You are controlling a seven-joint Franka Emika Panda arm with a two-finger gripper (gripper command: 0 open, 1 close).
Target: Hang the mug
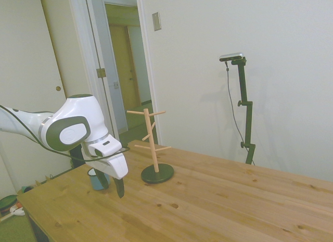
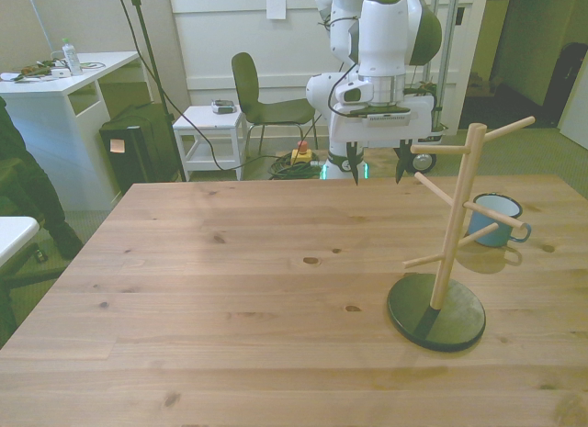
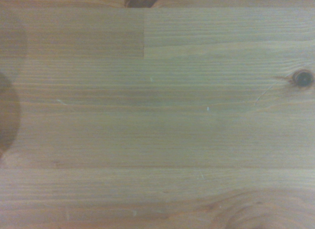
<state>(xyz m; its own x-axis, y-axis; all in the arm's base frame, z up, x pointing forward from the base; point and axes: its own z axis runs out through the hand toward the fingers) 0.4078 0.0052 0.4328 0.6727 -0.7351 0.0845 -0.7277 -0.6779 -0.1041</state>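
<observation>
One mug (image 2: 494,219), one peg stand (image 2: 445,244), one tool (image 2: 377,162).
The mug sits on the counter (image 2: 230,289) beside the stand; the tool hangs released, grasping nothing.

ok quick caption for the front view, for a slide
Open gripper hangs above the table's far edge, while the light-blue mug stands behind the wooden peg stand.

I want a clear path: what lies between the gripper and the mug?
Front view: bare table between gripper and mug; the peg stand sits nearer the camera.
</observation>
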